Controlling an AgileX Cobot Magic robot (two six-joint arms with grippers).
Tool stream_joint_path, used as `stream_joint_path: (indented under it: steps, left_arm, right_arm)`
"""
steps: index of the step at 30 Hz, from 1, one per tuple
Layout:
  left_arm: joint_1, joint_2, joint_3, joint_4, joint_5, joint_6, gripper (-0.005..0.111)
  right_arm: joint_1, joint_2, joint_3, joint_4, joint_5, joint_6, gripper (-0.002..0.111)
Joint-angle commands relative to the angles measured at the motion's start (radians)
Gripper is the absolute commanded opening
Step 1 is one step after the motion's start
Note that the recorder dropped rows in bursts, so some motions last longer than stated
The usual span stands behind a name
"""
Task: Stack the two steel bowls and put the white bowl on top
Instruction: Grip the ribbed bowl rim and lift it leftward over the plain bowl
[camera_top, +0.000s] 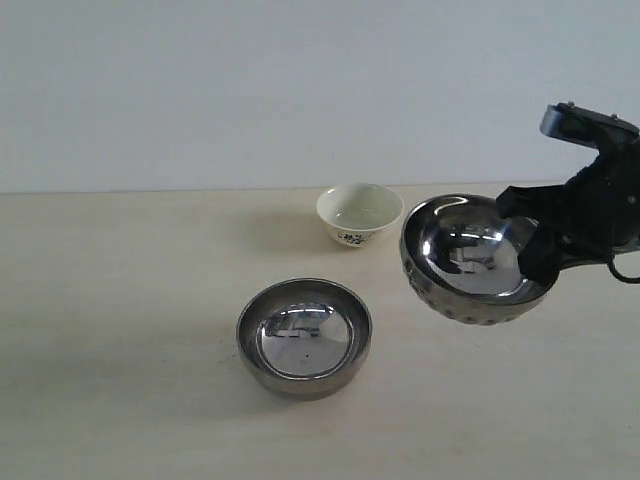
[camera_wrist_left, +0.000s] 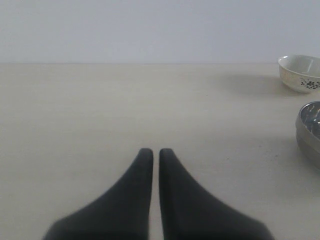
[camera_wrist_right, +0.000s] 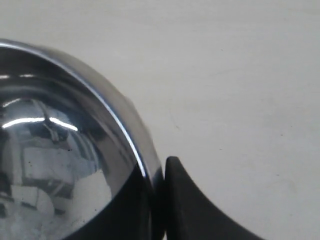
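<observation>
The right gripper (camera_top: 532, 252) clamped the tilted ribbed steel bowl (camera_top: 465, 262) by its rim, the plain steel bowl (camera_top: 303, 338) lying beyond it from the fingers; the left gripper (camera_wrist_left: 155, 155) stood closed, empty.

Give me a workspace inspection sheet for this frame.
Surface: pale table, no spills seen.
Job's things: plain steel bowl upright on the table; ribbed steel bowl tilted, gripped at its rim; white bowl upright, apart from both. Nothing stacked yet.
Clutter: nothing seen.
Tools: left tool shut, holding nothing; right tool shut on the ribbed steel bowl's rim.
Cables: one dark cable by the right arm.
Surroundings: plain white wall.
</observation>
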Motion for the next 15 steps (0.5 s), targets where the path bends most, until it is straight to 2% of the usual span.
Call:
stream_joint_path:
  steps: [1,15]
  left_arm:
    - [0.003,-0.007,0.004,-0.008,0.001,-0.009,0.004]
    - [0.003,-0.007,0.004,-0.008,0.001,-0.009,0.004]
  right_arm:
    - [0.079,-0.073,0.001,-0.004,0.009,0.041,0.000]
    - [0.277,-0.073,-0.001,-0.004,-0.107,0.214,0.000]
